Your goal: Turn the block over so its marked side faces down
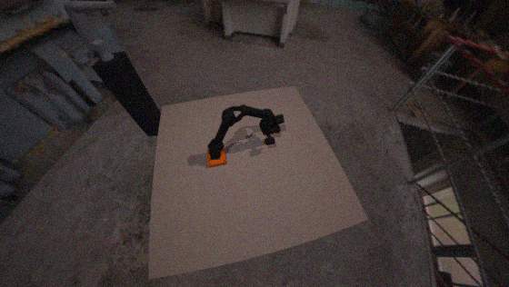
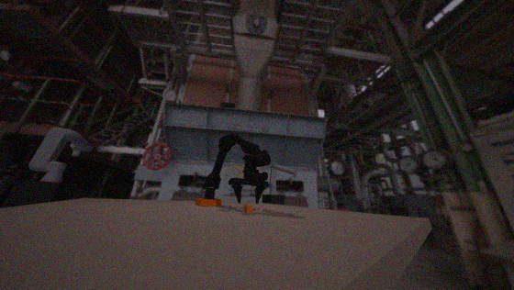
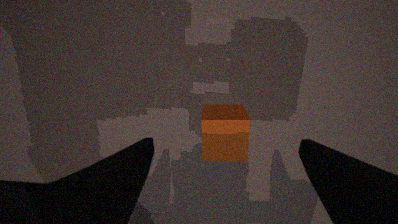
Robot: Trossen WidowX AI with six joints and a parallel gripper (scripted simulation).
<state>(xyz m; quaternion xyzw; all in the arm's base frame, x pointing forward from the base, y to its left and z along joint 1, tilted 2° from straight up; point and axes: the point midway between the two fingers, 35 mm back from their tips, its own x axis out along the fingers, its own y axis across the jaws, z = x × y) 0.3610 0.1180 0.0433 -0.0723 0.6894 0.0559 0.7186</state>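
The small orange block (image 2: 248,209) (image 3: 225,147) rests on the pale table (image 1: 227,218) (image 2: 184,248) (image 3: 350,75). In the wrist view it shows a dark orange strip at the far side, a brighter band across it and a mid-orange face nearer the fingers. No clear mark can be made out, so I cannot tell which side is the marked one. In the top view the block is almost hidden by the hand. My gripper (image 2: 248,202) (image 3: 225,145) is open and empty. It points down above the block, with the fingertips at either side of it and not touching it.
The arm's orange base (image 1: 217,159) (image 2: 207,202) stands on the table, to the left of the block in the top and exterior views. The arm's shadow falls across the table around the block. A dark post (image 1: 129,93) stands beyond the table's left edge in the top view.
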